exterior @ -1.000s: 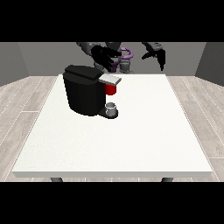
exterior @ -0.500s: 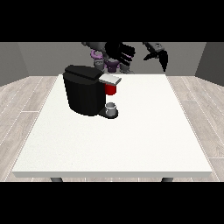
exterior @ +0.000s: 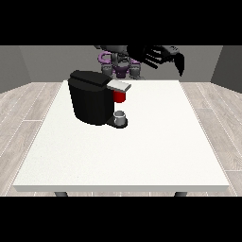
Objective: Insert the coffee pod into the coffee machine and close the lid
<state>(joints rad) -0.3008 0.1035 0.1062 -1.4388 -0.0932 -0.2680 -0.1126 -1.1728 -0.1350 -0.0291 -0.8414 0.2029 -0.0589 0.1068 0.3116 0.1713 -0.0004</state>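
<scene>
Tabletop (exterior: 142,156), white and wide, is seen nearest the camera. On its left half a black coffee machine (exterior: 92,97) is stood, with a grey lid (exterior: 119,85) jutting to the right and a red thing at the machine (exterior: 120,96) just beneath it. A grey thing (exterior: 121,116), which cannot be told for the pod, is set on the machine's base below that. Farther back, above the far edge, the hand at the view's right (exterior: 158,56) is held in the air with fingers (exterior: 150,60) spread and released, well apart from the grey thing. The other hand cannot be made out.
</scene>
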